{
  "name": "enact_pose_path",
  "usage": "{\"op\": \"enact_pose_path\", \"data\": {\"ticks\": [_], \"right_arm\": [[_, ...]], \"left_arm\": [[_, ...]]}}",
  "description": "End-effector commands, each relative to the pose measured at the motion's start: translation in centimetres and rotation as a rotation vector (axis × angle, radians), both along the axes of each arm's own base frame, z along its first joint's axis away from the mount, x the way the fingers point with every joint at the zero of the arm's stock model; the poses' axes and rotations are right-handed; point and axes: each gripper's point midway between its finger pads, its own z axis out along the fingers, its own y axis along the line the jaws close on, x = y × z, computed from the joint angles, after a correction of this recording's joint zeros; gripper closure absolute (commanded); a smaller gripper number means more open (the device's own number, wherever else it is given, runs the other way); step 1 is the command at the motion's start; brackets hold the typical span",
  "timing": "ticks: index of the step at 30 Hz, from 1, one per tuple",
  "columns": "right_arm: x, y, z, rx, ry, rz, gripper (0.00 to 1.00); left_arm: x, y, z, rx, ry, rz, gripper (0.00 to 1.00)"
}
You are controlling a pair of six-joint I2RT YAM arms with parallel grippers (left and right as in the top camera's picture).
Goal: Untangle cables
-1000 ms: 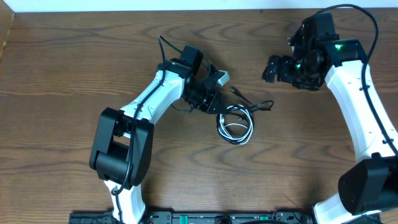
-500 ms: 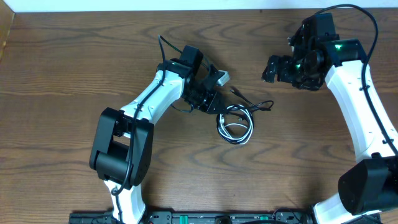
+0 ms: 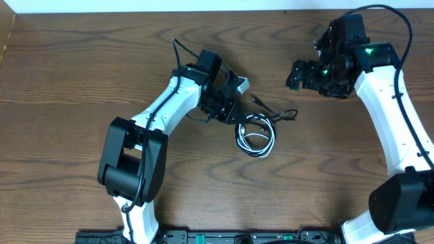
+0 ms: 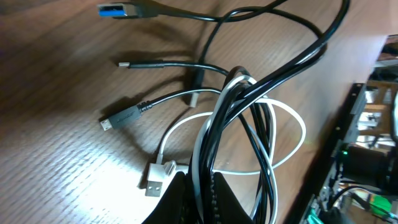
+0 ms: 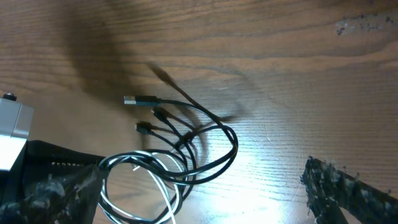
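So the cables (image 3: 256,134) hang roughly over the middle of the worktop (image 3: 81,74), a touch nearer its right edge than its left. It's one messy coil. There's a white cable (image 4: 292,124) looped round a few times, with black cables (image 4: 273,68) wound through and over it. In the left wrist view the black strands cross on top of the white loop and bunch into a knot-ish spot near the middle of the frame.

The loose ends fan out of the coil toward the far edge of the worktop. One black lead ends in a blue-tipped flat plug (image 4: 118,9), another in a thin small plug (image 4: 127,64), and a third in a stubby little plug (image 4: 112,121). The white flat plug (image 4: 155,177) hangs inside the coil, above the wood.

The left pincer (image 3: 234,112) is up at the far-left side of the bundle, clamped tight on a white strand and a black one where they run together. The right pincer (image 3: 296,74) hangs well apart from the cables, off toward the far right corner, its jaws spread wide with nothing in them.
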Motion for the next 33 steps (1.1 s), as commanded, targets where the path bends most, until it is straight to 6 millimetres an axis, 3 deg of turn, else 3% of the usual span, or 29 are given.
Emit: {"op": "enact_pose_path", "data": {"ticks": [1, 4, 9, 12, 17, 22, 25, 29, 33], "right_arm": [[0.2, 0.1, -0.1, 0.007, 0.003, -0.004, 0.01], [0.2, 0.1, -0.1, 0.007, 0.003, -0.004, 0.01], [0.2, 0.1, -0.1, 0.007, 0.003, -0.004, 0.01], [0.2, 0.1, -0.1, 0.007, 0.003, -0.004, 0.01], [3.5, 1.2, 1.7, 0.073, -0.143, -0.016, 0.01], [3.7, 2.8, 2.5, 0.163, -0.164, 0.032, 0.01], [3.1, 5.1, 3.7, 0.28, -0.184, 0.158, 0.16], [2.4, 7.8, 5.9, 0.456, -0.206, 0.254, 0.27], [1.7, 8.7, 6.1, 0.485, -0.195, 0.292, 0.36]], "left_arm": [[0.8, 0.9, -0.9, 0.077, -0.009, 0.043, 0.92], [1.5, 2.1, -0.8, 0.17, 0.001, 0.124, 0.93], [0.9, 2.4, 1.4, 0.174, 0.006, 0.146, 0.93], [0.6, 2.5, 3.4, 0.158, -0.021, 0.157, 0.93], [0.3, 2.6, 8.0, 0.104, -0.127, 0.166, 0.93], [0.2, 2.7, 11.3, 0.056, -0.222, 0.173, 0.93], [1.1, 3.0, 12.4, 0.057, -0.279, 0.21, 0.93], [2.7, 3.4, 12.7, 0.08, -0.314, 0.296, 0.93], [3.6, 3.1, 13.4, 0.052, -0.346, 0.316, 0.92]]}}
